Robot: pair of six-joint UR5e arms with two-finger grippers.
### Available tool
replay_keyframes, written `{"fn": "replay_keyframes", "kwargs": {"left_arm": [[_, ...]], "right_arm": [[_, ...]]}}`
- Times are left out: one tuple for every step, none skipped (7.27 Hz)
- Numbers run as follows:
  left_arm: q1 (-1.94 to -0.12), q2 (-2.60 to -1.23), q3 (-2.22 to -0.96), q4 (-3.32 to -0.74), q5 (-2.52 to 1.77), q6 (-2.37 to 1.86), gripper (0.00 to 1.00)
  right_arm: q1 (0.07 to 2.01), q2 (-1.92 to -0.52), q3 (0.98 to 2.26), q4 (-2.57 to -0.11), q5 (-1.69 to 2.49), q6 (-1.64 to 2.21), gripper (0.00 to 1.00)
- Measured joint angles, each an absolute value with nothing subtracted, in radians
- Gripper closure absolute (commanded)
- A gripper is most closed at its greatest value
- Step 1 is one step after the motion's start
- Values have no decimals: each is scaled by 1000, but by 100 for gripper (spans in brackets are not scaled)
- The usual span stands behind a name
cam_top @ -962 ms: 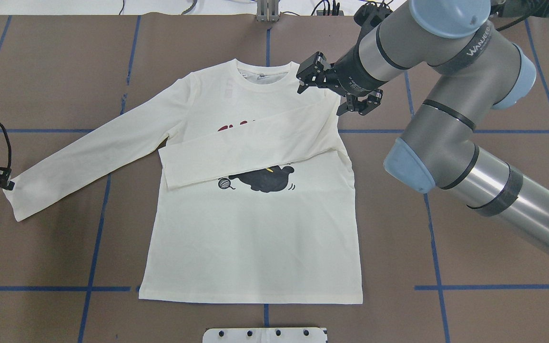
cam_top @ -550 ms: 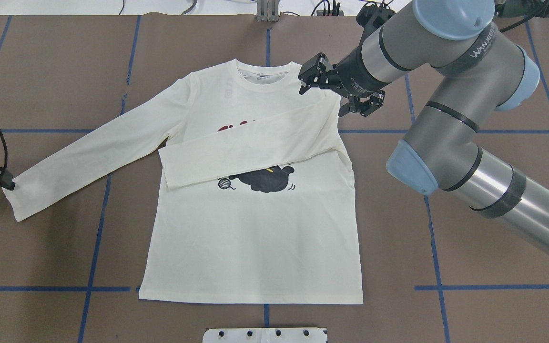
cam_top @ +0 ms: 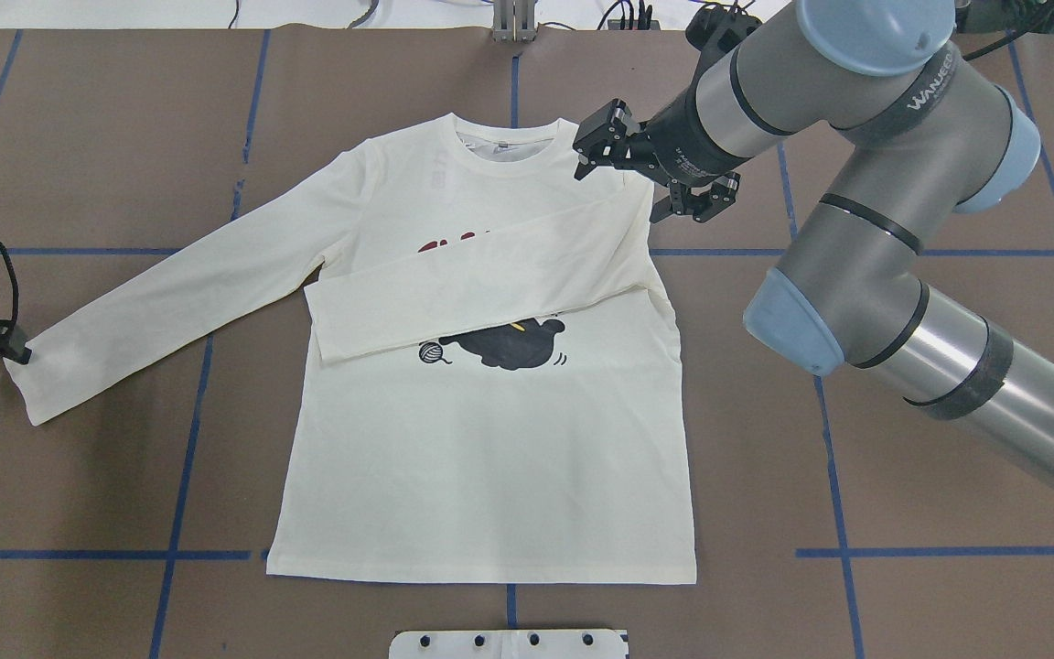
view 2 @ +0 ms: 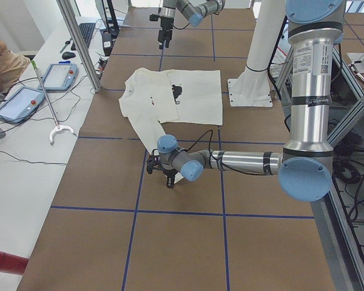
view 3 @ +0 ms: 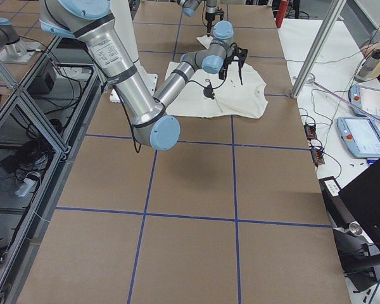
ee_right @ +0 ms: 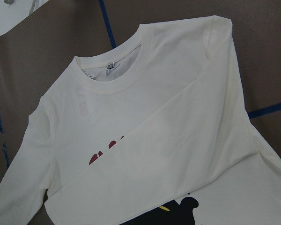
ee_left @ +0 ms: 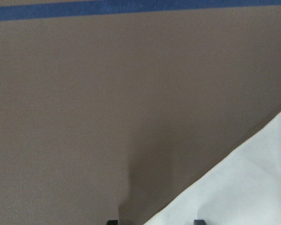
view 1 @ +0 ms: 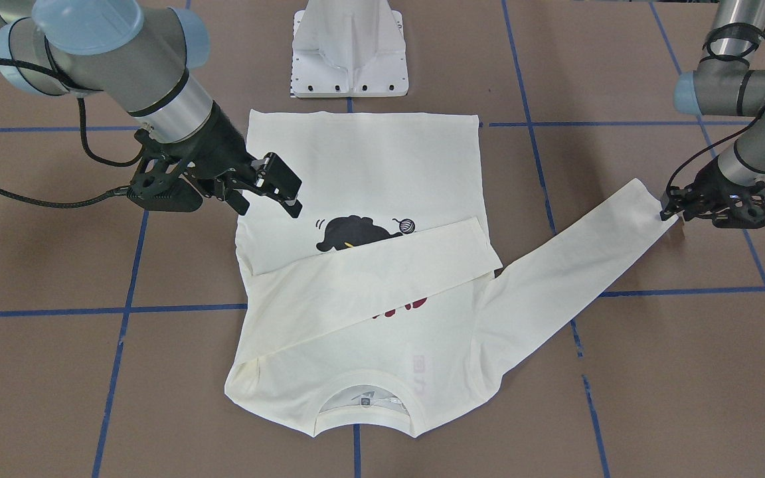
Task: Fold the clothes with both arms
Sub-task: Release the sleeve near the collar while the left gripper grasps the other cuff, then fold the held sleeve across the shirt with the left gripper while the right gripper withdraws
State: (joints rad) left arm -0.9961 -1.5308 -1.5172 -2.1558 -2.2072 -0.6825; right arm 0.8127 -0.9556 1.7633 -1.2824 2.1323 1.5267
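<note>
The brown worktop (cam_top: 79,476) carries the T-shirt (cam_top: 490,476) flat and print up, so it can be folded where it lies. One sleeve (cam_top: 472,293) already crosses the chest, while the other sleeve (cam_top: 170,302) stretches outward. The right pincer (cam_top: 617,194) hovers over the shoulder (ee_right: 215,33), fingers apart and empty. The left pincer (view 1: 665,212), fingers also apart, straddles the outstretched cuff (cam_top: 28,384), seemingly ready to seize it.
</note>
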Motion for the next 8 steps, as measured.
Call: {"fn": "replay_keyframes", "kwargs": {"left_arm": [[-995,-1531,-1517,-2156,-2207,-683,63],[-994,-1531,-1517,-2156,-2207,-683,74],[-993,-1531,-1517,-2155,-2207,-682,74],[-993,-1531,-1516,-2154,-2207,-681,74],[-993,-1531,-1516,-2152,-2207,-680,78],[-992,-1531,-1516,-2151,-2207,-680,100],[-991,-1531,-1516,-2149,-2208,-680,100],[-991,-1531,-1517,-2149,-2208,-680,100]], "right_arm": [[813,-956,1763,-1282,2132,1527,0],[813,-956,1763,-1282,2132,1526,0],[813,-956,1763,-1282,2133,1527,0],[813,-956,1763,-1282,2133,1528,0],[813,-956,1764,-1282,2134,1529,0],[813,-956,1763,-1282,2134,1529,0],[813,-956,1763,-1282,2135,1530,0],[813,-956,1763,-1283,2135,1531,0]]}}
